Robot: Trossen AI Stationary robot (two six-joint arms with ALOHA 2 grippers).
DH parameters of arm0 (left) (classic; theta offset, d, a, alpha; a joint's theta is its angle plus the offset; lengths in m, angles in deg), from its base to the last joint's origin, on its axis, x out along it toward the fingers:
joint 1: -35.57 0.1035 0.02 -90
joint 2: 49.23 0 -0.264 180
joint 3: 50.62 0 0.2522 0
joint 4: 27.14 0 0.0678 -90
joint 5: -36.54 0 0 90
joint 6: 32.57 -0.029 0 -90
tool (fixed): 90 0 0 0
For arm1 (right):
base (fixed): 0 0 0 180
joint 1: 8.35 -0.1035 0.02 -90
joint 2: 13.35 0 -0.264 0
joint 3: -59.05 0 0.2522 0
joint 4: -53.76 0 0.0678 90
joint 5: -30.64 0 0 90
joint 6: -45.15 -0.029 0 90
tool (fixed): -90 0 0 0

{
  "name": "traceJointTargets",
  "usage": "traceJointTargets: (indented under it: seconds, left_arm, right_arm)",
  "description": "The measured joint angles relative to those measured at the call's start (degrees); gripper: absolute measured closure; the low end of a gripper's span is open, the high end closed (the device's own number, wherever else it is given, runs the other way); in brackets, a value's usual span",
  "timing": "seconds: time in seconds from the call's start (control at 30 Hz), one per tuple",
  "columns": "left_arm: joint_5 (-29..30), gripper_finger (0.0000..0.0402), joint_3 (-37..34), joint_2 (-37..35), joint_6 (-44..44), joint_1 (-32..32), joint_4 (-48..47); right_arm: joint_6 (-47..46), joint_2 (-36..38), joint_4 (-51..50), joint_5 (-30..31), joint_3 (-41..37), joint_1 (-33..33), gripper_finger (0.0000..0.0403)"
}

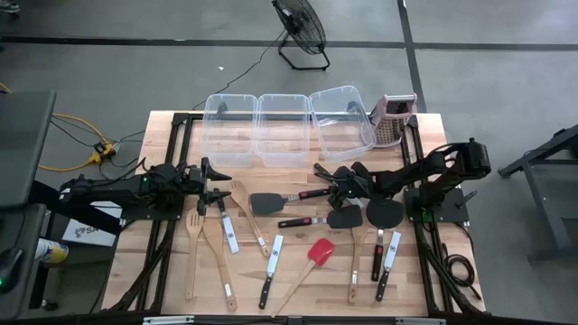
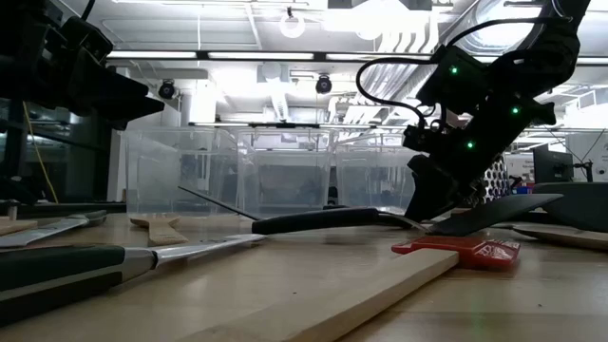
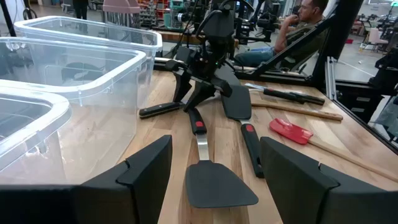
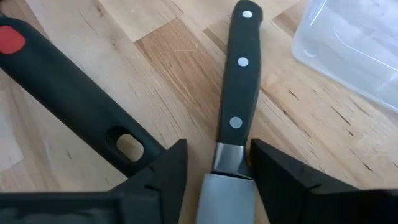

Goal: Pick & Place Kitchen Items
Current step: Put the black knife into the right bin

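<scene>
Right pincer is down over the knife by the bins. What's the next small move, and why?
Probably finish closing, then lift. The right pincer straddles the knife where handle meets blade, fingers either side, not clearly clamped yet. A turner handle lies close beside it, so lift straight up.

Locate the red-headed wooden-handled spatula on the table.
In the high view the red-headed wooden-handled spatula lies on the table's right half, near the front, between two black-handled knives, with the black turners behind it.

Some lettering is on a white printed sheet (image 1: pixel 93 232) beneath the left arm at the table's left edge, only partly readable.
</scene>
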Motion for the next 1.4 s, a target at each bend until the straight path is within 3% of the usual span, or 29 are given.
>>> traceJointTargets:
  seconds: [0.3,0.7,0.97,1.4]
  left_arm:
    - [-0.02,0.0162,0.0,0.0,0.01,0.0,0.0]
    - [0.0,0.0162,0.0,0.02,-0.01,0.0,0.0]
    - [0.0,0.0162,0.0,0.0,0.0,0.0,0.0]
    - [-0.01,0.0162,0.0,0.0,0.0,0.0,0.0]
  right_arm:
    - [-3.98,0.0,-2.21,-1.94,0.0,-0.8,0.0322]
    - [-4.31,1.47,-3.1,-5.05,-0.15,-2.93,0.0324]
    - [-3.99,7.34,-5.31,-8.68,-0.5,-3.13,0.0324]
    - [0.84,13.05,-4.49,-6.75,-0.39,-3.06,0.0324]
